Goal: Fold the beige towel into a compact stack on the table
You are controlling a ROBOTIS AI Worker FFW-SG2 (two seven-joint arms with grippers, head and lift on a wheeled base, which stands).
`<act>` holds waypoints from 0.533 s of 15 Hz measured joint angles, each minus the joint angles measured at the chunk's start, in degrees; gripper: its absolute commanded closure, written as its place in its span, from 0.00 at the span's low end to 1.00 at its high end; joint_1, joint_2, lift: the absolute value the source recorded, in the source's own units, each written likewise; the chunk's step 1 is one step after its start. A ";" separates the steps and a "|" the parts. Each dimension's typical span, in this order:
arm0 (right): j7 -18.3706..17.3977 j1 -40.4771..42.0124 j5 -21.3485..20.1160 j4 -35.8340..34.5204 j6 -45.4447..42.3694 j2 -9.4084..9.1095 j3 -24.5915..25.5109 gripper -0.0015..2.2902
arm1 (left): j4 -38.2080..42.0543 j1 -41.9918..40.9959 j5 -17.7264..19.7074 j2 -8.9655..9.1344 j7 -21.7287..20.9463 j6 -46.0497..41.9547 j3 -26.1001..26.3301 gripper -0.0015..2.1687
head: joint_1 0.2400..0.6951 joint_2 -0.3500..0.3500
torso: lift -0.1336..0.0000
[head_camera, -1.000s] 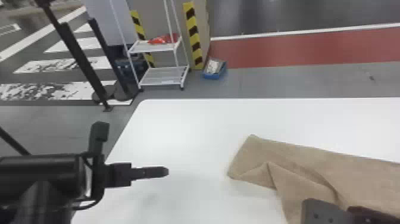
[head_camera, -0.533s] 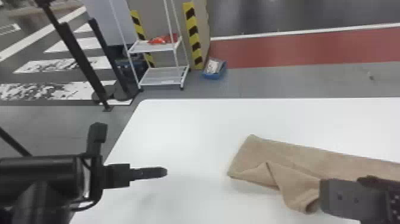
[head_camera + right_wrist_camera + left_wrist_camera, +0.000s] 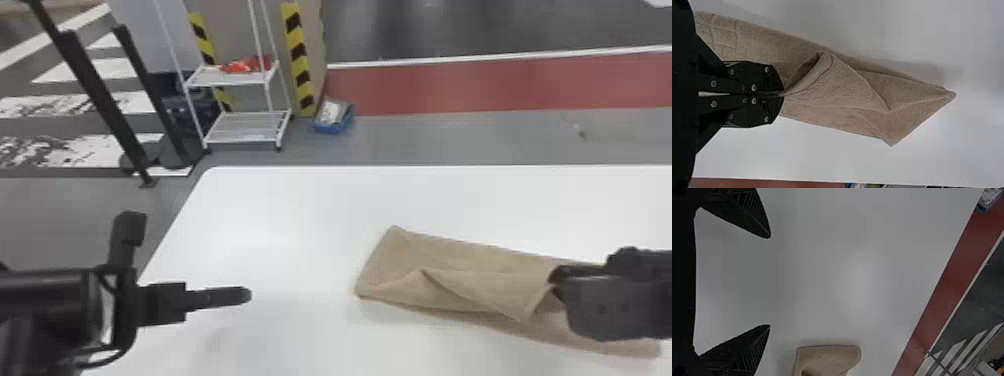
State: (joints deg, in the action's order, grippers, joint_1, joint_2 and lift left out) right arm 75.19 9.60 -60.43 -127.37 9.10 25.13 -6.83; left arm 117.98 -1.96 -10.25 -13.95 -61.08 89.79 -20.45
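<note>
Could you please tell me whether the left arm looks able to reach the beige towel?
Probably yes: the left gripper is open, with bare table between it and the nearer end of the beige towel, while the right gripper pinches it farther along.

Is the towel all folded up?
Only partly folded: the beige towel is a long strip, its crooked flap pinched by the right pincer.

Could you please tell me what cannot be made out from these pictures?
- Right wrist view: the bit of beige towel pinched between the right gripper's fingertips, hidden by the fingers.
- Head view: the towel surface behind the right gripper, covered by it.
- Left wrist view: most of the towel, cut off by the picture's edge.
- Head view: what the red item on the rack is, too small and blurred.
</note>
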 measured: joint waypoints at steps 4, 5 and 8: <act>-0.20 -0.48 1.13 -0.59 -5.46 1.09 1.42 0.54 | 0.06 0.17 -0.54 0.07 0.00 0.00 0.22 0.03 | 1.00 0.73 | 0.07; -1.45 -1.28 1.81 -0.67 -5.83 1.13 1.87 0.54 | 0.06 0.20 -0.61 0.09 0.00 0.00 0.27 0.03 | 1.00 0.73 | 0.07; -8.51 -3.85 3.01 0.20 -12.07 1.14 2.89 0.54 | 0.35 0.23 -0.78 0.18 0.00 0.00 0.40 0.03 | 1.00 0.74 | 0.07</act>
State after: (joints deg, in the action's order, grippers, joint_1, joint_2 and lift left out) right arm 66.69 5.75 -57.42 -127.17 -2.97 26.27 -3.94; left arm 118.32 -1.74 -11.04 -13.77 -61.08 89.79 -20.06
